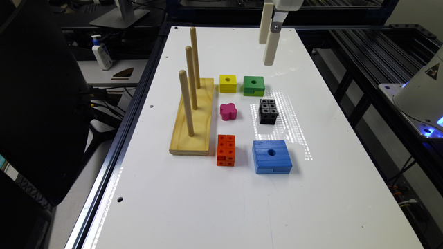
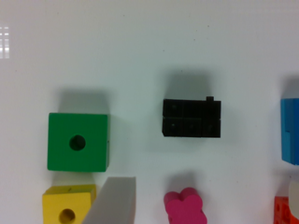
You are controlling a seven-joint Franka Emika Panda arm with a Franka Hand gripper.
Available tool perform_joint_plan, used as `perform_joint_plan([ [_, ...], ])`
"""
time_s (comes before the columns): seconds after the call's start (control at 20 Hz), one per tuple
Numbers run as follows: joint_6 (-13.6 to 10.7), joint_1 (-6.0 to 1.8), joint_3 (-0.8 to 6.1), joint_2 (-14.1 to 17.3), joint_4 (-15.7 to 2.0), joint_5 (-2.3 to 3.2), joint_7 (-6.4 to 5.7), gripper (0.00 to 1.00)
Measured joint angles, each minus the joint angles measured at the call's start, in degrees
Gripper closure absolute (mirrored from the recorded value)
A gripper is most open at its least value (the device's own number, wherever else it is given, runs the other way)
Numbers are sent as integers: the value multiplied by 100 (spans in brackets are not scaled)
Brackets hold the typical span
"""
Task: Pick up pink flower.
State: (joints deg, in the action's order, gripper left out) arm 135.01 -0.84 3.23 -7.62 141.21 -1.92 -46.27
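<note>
The pink flower (image 1: 228,111) is sitting flat on the white desk (image 1: 207,207), and nothing is touching it. In the exterior view it is lying just beside the wooden peg board (image 1: 192,119), which has three tall pegs standing up. A yellow block (image 1: 228,83) with a hole is sitting behind the flower, and an orange block (image 1: 226,150) is sitting in front of it (closer to the camera). A green block (image 1: 253,85) with a hole is resting next to the yellow one, toward the exterior view's right. A black block (image 1: 268,111) is sitting to the right of the flower, with a gap between them. A big blue block (image 1: 272,156) with a hole is lying near the orange one. The gripper (image 1: 268,45) is hanging high up in the air, about over the black block. It is holding nothing. Its two pale fingers are pointing down, and they are wide open. In the wrist view the flower (image 2: 185,207) is peeking in at the edge, between the yellow block (image 2: 65,205) and the orange block (image 2: 282,212), and one pale finger (image 2: 112,203) is showing beside the yellow block. The green block (image 2: 77,142) and the black block (image 2: 191,118) are showing there too, well apart.
</note>
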Motion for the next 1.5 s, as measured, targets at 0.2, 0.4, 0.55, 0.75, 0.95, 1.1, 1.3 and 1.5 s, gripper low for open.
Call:
perform_joint_plan([
  [0.2, 0, -1, 0, 74, -146, 1, 0, 0],
  [0.4, 0, -1, 0, 335, -406, 3, 0, 0],
  [0.55, 0, -1, 0, 509, -551, 4, 0, 0],
  [0.75, 0, -1, 0, 565, -590, 4, 0, 0],
  [0.95, 124, -1, 0, 739, -590, 7, 0, 0],
  [1.1, 471, -1, -1, 1059, -596, 14, 0, 0],
  [1.3, 622, -1, -2, 1222, -637, 15, 0, 0],
  [1.5, 622, -2, -2, 1222, -654, 15, 0, 0],
])
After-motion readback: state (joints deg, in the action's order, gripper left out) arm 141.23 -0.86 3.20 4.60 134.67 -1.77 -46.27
